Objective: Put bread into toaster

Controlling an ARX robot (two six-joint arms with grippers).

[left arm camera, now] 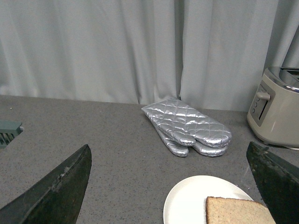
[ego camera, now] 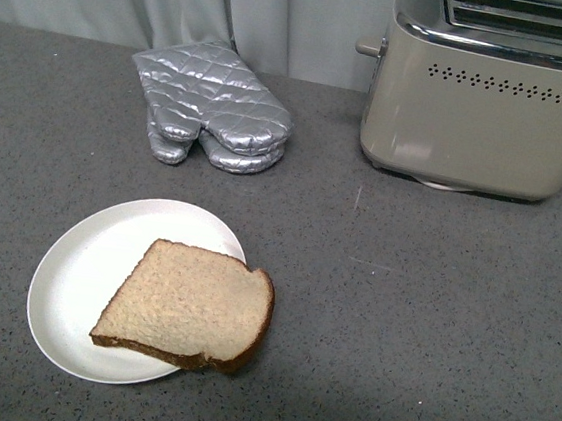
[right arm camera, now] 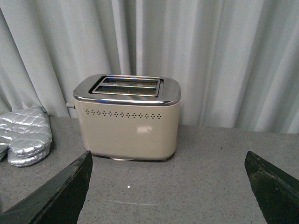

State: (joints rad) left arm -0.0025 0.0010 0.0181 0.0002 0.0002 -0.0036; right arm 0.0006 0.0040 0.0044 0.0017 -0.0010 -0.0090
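The bread (ego camera: 190,307) lies flat on a white plate (ego camera: 84,270), near the front of the grey counter (ego camera: 401,314). One crusty corner sticks out past the plate's rim. It may just touch the counter there, but that is hard to tell. The toaster (ego camera: 486,122) stands well apart from it, at the back on the right, and its two slots (ego camera: 527,17) look empty. Two silver mitts (ego camera: 216,108) lie behind the plate, to the left of the toaster. The left gripper (left arm camera: 168,151) hangs over the counter with its fingers spread wide and nothing in them. The right gripper (right arm camera: 168,156) is spread wide too and holds nothing, and it faces the toaster. The first job is to pick up the bread, and the left gripper is closer to it. It should go for the corner that sticks out, since one finger can slip under there. A soft pinch is best, because bread squashes and tears. Then the slice must be turned on its edge so it can slide straight down into a slot.
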